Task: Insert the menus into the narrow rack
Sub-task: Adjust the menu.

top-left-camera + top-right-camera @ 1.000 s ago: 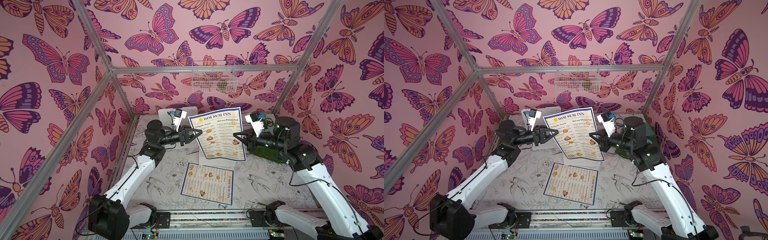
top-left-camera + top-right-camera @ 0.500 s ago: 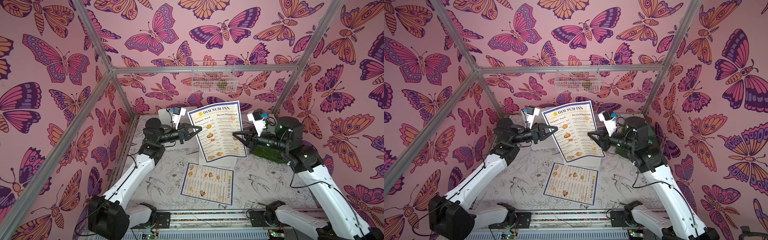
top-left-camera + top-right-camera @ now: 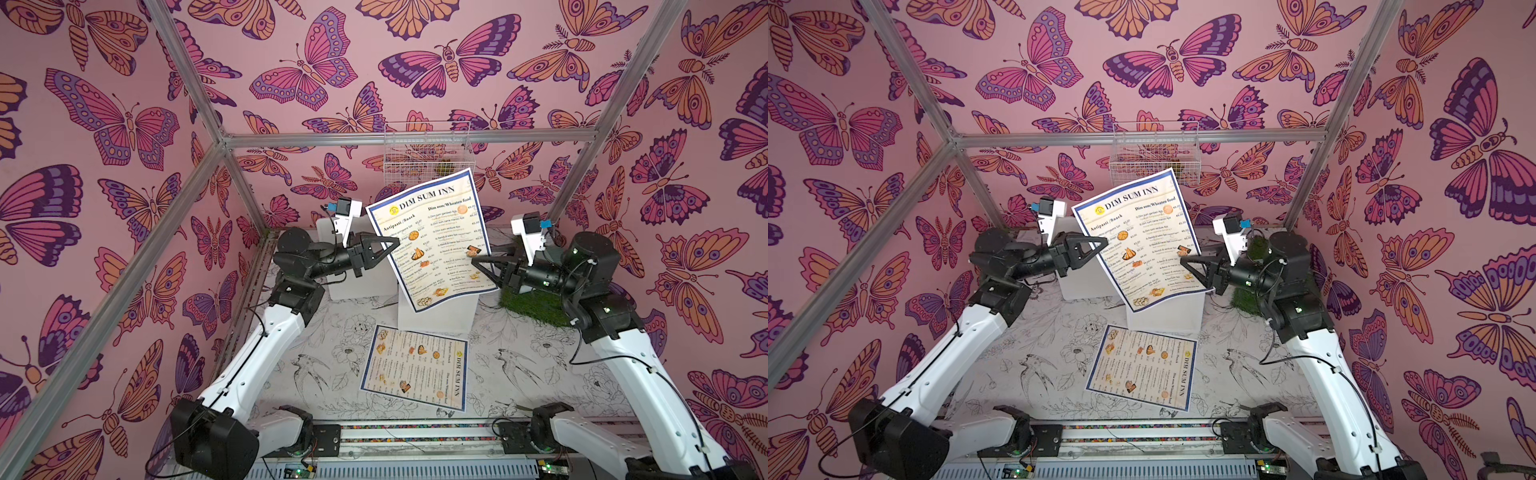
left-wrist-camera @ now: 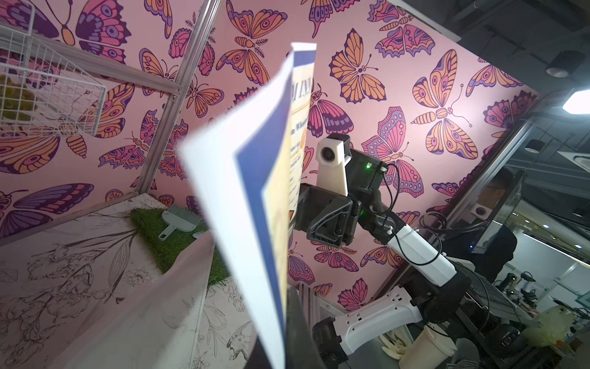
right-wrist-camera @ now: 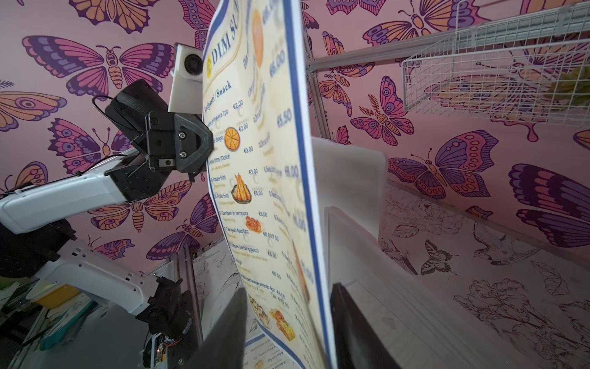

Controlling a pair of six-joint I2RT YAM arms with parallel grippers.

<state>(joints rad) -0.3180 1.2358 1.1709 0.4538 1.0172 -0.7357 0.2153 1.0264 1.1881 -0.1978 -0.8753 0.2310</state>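
One glossy curved menu (image 3: 432,241) pinched by left tool (image 3: 397,242), right tool (image 3: 482,257) gaping around it

left arm (image 3: 253,357) rises from base rail (image 3: 415,432), elbow bent, forearm level and reaching inward. left gripper (image 3: 392,242) points toward right side, jaws clamped on left edge of upright menu (image 3: 436,237). right arm (image 3: 640,374) mirrors pose: elbow bent, forearm level, reaching inward. right gripper (image 3: 478,262) faces left gripper, jaws parted; dark fingers (image 5: 226,326) stand either side of menu's right edge, not pinching. both grippers at near same height, tips well apart.
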